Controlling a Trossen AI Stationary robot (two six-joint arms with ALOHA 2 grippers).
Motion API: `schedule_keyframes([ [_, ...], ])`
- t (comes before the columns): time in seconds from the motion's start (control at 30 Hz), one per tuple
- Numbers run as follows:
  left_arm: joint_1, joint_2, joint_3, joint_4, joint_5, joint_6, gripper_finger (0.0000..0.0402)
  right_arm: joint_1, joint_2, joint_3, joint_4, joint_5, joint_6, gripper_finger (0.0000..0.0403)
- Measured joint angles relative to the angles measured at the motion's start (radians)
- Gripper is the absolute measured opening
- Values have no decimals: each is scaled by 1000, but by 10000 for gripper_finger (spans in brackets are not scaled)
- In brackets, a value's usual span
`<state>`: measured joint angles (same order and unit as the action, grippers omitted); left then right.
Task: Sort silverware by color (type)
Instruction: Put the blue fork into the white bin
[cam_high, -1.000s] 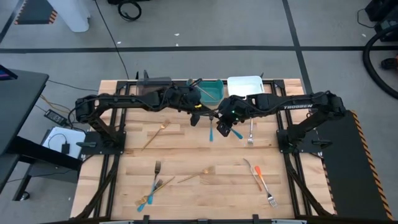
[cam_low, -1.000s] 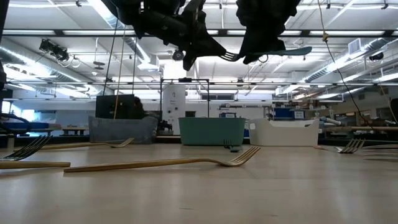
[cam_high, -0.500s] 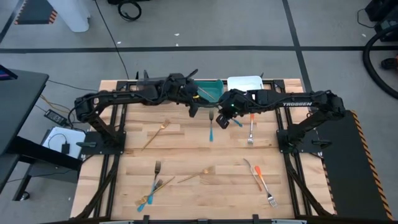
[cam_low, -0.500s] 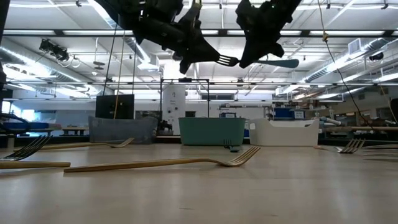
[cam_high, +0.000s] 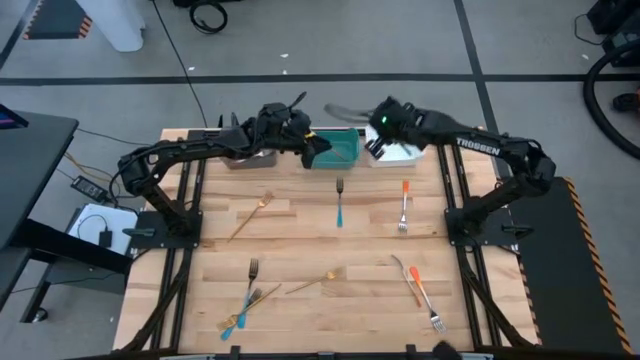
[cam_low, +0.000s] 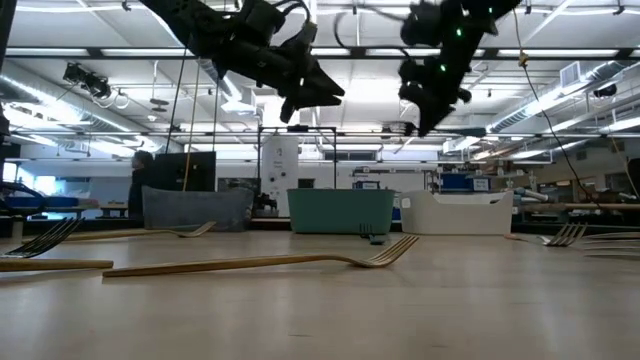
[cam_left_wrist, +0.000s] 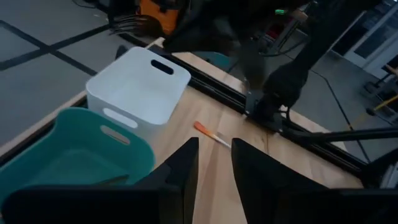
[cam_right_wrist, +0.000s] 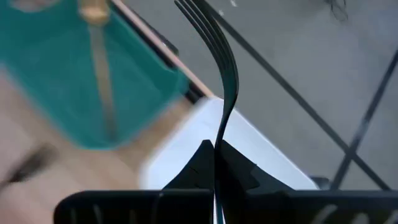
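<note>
My right gripper (cam_high: 375, 125) hovers over the white bin (cam_high: 400, 150) at the far edge, shut on a silver fork (cam_right_wrist: 219, 93); its tines (cam_right_wrist: 202, 18) point ahead and its blue handle shows behind the fingers. My left gripper (cam_high: 318, 152) hangs open and empty above the teal bin (cam_high: 340, 150), fingers a little apart (cam_left_wrist: 214, 165). A gold utensil (cam_right_wrist: 99, 74) lies inside the teal bin. On the table lie a blue-handled fork (cam_high: 339, 200), an orange-handled fork (cam_high: 404, 205), gold pieces (cam_high: 250, 215) (cam_high: 315, 282), and more forks near the front edge. My right gripper pinches the fork at its neck (cam_right_wrist: 217, 138), just behind the curve below the tines, between the two fingers. The fork runs along the fingers and sticks out ahead of them, edge-on in the wrist view. It is lifted clear, above the white bin.
A grey bin (cam_high: 250, 158) sits left of the teal one, partly under the left arm. Two orange-handled pieces (cam_high: 418, 290) lie front right; a fork, a gold piece and a blue-handled piece (cam_high: 245, 300) cluster front left. Dark rails run along the table's sides.
My right gripper has carried the fork away from the table's middle toward the far edge, turning as it went, and now stands over the white bin. My left gripper has drawn back a little toward the far edge.
</note>
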<state>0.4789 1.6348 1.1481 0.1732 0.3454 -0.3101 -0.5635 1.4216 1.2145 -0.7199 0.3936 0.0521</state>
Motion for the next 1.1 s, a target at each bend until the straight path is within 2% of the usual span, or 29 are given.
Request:
schedule_keyframes([
  [0.2,12,0,0,-65,3,42,104,-181,0,-98,93,-111,-250,9],
  [0.33,13,0,0,-181,1,106,104,-265,0,-161,154,-242,-367,24],
  [0.4,13,0,0,-261,-4,117,104,-287,0,-187,175,-270,-397,34],
  [0.57,12,0,0,-467,-36,123,104,-312,0,-235,241,-278,-476,52],
  [0.73,9,0,0,-594,-39,113,104,-311,0,-255,272,-274,-508,69],
  [1.1,-93,0,0,-819,-27,55,104,-311,0,-255,371,-103,-528,80],
])
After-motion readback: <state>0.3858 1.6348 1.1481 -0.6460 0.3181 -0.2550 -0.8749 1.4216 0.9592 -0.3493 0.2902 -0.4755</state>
